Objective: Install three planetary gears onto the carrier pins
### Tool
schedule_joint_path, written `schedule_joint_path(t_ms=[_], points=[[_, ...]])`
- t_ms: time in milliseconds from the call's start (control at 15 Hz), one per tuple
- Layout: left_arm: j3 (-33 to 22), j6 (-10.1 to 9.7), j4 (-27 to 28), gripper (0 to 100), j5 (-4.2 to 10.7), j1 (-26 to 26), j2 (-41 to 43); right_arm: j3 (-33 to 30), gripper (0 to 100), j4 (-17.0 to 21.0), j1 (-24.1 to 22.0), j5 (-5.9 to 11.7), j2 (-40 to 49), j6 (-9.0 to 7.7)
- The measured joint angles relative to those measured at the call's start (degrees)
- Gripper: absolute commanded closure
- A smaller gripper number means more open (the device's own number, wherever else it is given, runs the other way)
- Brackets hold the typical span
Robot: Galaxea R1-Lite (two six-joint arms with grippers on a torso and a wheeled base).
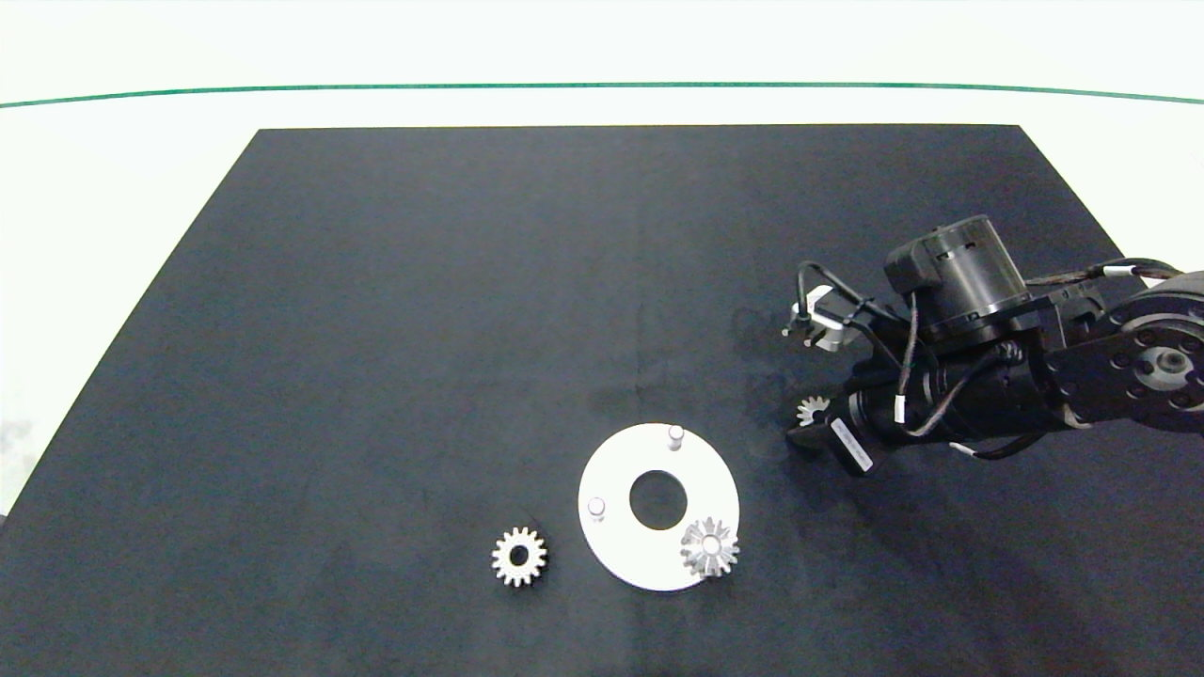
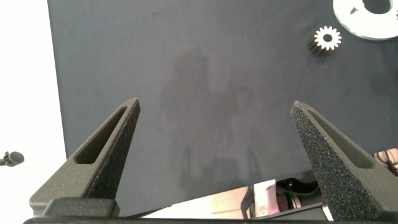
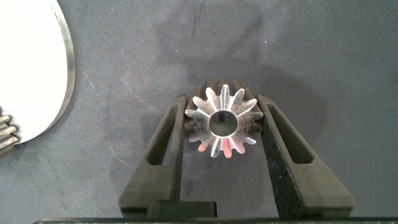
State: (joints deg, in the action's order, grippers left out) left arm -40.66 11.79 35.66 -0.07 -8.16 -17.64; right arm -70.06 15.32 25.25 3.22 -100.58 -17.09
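Head view, near edge of the dark worktop (image 1: 376,329): one loose gear (image 1: 518,556) lying flat, just left of the white disc (image 1: 621,545) and apart from it. Disc flat on the worktop, large centre hole. Second gear (image 1: 710,547) seated at the disc's near right rim, apparently on a pin, though the pin itself is hidden. Two bare carrier pins: left pin (image 1: 595,507) and far pin (image 1: 674,435), both upright.

Right of the disc and a little farther back: right tool (image 1: 811,414), arm entering from the right edge. Its fingers are closed against both sides of the third gear (image 3: 222,121), which is held just above or on the worktop, clear of the disc's rim (image 3: 67,56).

Left tool (image 2: 214,118): outside the head view; fingers spread wide, nothing between them, over bare worktop, well apart from the loose gear (image 2: 326,38).
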Motion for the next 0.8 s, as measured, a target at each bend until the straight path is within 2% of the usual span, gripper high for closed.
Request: schedule_joint_path(t_ms=[67, 400, 600, 800], points=[[0.02, 0.02, 0.01, 0, 0.0, 0.0, 0.0, 0.0, 81, 0.02, 0.02, 0.0, 0.0, -0.02], [0.17, 0.0, 0.01, 0, 0.0, -0.02, 0.04, -0.45, 81, 0.66, 0.09, 0.16, 0.59, -0.32], [0.34, 0.02, 0.0, 0, 0.0, -0.02, 0.04, -1.52, 81, 3.77, 1.49, 0.24, 2.79, -0.6], [0.34, 0.02, 0.0, 0, -0.02, 0.02, 0.04, -2.49, 81, 6.39, 5.53, 0.63, 5.8, -0.62]])
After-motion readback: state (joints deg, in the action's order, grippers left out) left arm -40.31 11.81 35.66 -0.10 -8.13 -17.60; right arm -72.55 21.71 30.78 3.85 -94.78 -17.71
